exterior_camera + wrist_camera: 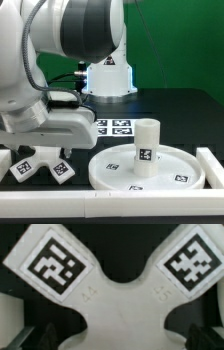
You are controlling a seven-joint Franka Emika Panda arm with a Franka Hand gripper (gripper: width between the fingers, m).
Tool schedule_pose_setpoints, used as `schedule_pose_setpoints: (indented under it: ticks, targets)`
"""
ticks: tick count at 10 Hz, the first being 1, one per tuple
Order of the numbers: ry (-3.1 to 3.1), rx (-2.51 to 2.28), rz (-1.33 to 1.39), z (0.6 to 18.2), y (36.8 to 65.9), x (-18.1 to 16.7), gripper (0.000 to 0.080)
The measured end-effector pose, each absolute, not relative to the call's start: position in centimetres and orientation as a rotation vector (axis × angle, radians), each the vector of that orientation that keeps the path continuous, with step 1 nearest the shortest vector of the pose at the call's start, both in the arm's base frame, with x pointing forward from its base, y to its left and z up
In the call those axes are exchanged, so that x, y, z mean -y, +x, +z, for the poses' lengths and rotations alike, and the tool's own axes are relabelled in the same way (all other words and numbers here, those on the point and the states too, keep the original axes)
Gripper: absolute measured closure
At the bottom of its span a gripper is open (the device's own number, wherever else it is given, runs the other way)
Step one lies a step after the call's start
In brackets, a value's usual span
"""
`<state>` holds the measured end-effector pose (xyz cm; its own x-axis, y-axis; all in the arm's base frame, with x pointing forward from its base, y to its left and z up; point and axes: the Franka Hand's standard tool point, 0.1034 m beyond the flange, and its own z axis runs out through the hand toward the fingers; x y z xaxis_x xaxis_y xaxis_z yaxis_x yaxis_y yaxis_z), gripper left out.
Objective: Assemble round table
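Note:
The round table's large white rimmed disc [175, 172] lies flat at the exterior view's right, with small tags on it. The short thick white cylinder leg [147, 146] stands upright on the disc. A white forked part with two black-and-white tags [40, 168] lies on the black table at the exterior view's left. It fills the wrist view [125, 303]. My gripper [44, 150] hangs low right over this part. It is open [120, 339]: the dark fingers [44, 338] stand either side of the part's stem with gaps. It holds nothing.
The marker board [113, 127] lies behind the disc. White border rails run along the exterior view's right [214, 165] and the front edge [100, 207]. The robot base [107, 75] stands at the back.

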<state>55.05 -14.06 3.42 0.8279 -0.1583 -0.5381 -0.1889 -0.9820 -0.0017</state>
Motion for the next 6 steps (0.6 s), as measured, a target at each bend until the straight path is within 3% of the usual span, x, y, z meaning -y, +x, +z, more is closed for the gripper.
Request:
schedule_pose_setpoints:
  ticks: [6]
  targets:
    - [-2.956, -0.298, 0.860, 3.26, 55.14, 13.51, 0.0151]
